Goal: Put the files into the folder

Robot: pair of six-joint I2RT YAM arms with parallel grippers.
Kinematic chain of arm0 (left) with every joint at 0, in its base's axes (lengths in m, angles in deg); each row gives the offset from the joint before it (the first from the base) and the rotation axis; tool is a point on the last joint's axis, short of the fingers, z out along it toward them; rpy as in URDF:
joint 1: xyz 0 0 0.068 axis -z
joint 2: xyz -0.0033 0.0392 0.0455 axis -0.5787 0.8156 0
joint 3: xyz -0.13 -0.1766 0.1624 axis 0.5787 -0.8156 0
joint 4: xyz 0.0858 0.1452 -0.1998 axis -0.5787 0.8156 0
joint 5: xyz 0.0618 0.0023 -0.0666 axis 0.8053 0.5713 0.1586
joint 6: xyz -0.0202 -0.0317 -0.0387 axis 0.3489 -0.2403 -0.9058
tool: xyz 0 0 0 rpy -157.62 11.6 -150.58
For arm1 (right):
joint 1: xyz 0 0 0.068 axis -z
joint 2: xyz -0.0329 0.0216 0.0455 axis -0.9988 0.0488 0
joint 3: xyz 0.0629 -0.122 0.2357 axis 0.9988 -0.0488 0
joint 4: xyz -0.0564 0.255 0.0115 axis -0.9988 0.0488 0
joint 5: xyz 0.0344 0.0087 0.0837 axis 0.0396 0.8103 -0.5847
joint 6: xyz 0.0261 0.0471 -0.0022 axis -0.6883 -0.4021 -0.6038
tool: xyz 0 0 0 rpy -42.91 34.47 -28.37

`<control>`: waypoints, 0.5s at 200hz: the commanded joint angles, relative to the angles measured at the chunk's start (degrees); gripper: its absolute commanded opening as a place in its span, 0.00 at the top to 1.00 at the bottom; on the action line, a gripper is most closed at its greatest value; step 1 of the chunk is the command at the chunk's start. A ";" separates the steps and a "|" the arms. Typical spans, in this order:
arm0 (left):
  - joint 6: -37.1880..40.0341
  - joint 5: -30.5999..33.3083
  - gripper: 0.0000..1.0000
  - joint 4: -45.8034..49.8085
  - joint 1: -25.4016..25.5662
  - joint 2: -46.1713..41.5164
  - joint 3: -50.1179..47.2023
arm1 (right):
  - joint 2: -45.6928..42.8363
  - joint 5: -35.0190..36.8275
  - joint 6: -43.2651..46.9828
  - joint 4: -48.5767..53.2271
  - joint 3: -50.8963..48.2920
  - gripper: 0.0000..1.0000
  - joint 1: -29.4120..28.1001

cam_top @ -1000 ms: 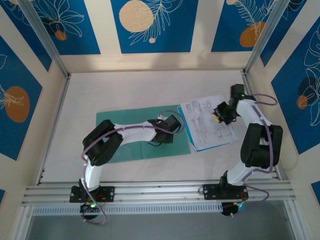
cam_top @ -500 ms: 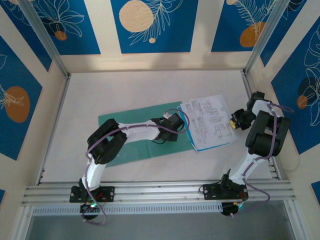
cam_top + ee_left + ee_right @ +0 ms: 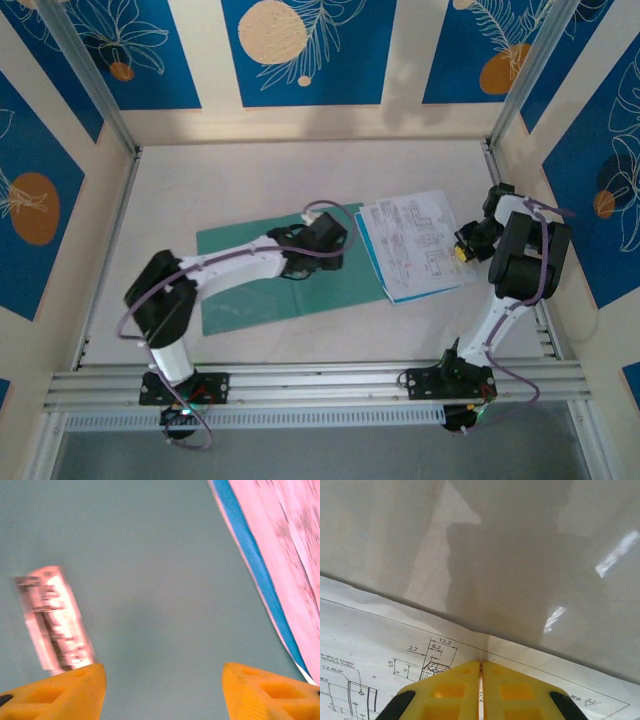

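Your left hand (image 3: 328, 240) hangs over the right part of the folder (image 3: 250, 300), its yellow fingers (image 3: 65, 690) standing apart with nothing between them, so it is open and holds nothing. From its wrist camera the folder (image 3: 150, 580) spreads as flat teal directly under and ahead of the hand (image 3: 165, 690), with a blurred white printed strip (image 3: 55, 625) lying on it just ahead of the left finger. The files (image 3: 280, 540) sit ahead and to the right of that hand, their blue edge strip (image 3: 250, 565) running along the teal cover. From above, the files (image 3: 415, 245) lie on the tabletop (image 3: 250, 180) between your two hands, fanned a little, their left side at the folder's right edge. Your right hand (image 3: 463, 250) is at the right edge of the files. In its own camera the hand (image 3: 480, 680) has its yellow fingers pressed together on the paper (image 3: 370, 645), whose border kinks right at the tips, and a thin pale line shows in the seam between them. Beyond that edge, ahead of the hand, is bare glossy tabletop (image 3: 520, 555).
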 commanded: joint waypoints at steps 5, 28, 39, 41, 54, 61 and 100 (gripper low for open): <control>-2.15 -1.53 0.37 2.97 -7.04 -3.16 -8.19 | -0.04 -0.29 0.25 2.53 -2.05 0.88 -3.20; -0.49 -3.71 0.38 1.38 -10.90 -3.49 -11.61 | -0.66 0.39 -0.38 2.50 -3.29 0.89 -6.66; 0.36 -4.73 0.40 0.22 -11.86 -2.76 -12.62 | -0.60 0.52 -1.01 2.41 -3.90 0.89 -8.01; 0.48 -4.86 0.40 0.09 -11.94 -2.51 -12.63 | -0.57 0.74 -1.13 2.56 -3.96 0.88 -8.26; 1.21 -5.69 0.42 -0.83 -12.45 -0.96 -13.11 | -0.85 0.75 -2.13 2.39 -4.87 0.89 -9.35; 1.34 -6.12 0.44 -1.30 -12.51 -0.12 -13.17 | -0.96 0.30 -2.64 2.09 -5.43 0.89 -9.68; 2.44 -9.48 0.52 -6.94 -12.02 4.08 -13.35 | -1.51 0.15 -4.55 2.91 -5.64 0.90 -13.01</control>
